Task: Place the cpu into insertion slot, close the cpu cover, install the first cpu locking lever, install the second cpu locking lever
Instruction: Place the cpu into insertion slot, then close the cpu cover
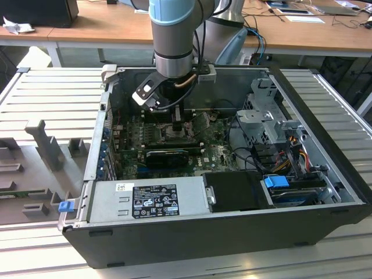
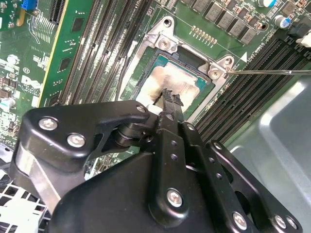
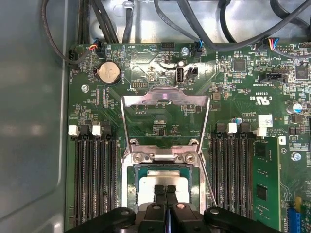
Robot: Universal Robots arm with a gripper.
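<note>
Gripper (image 3: 165, 187) fingers pressed together, gripping nothing, tips on or just above the cpu (image 3: 148, 189); cpu lies flat in insertion slot (image 3: 131, 193); likely light, stiff, fragile underneath, so take it by the edges; beyond, cpu cover (image 3: 165, 99) stands swung open.

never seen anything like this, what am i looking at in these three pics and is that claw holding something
A robot arm reaches into an open computer case; the exterior view shows this from outside. The two wrist views come from cameras riding on the arm, looking past its black gripper. Under it the cpu sits in the insertion slot on the green board. The cpu cover is flipped open. The gripper's fingers are shut together at the cpu's top, seemingly gripping nothing.
</note>
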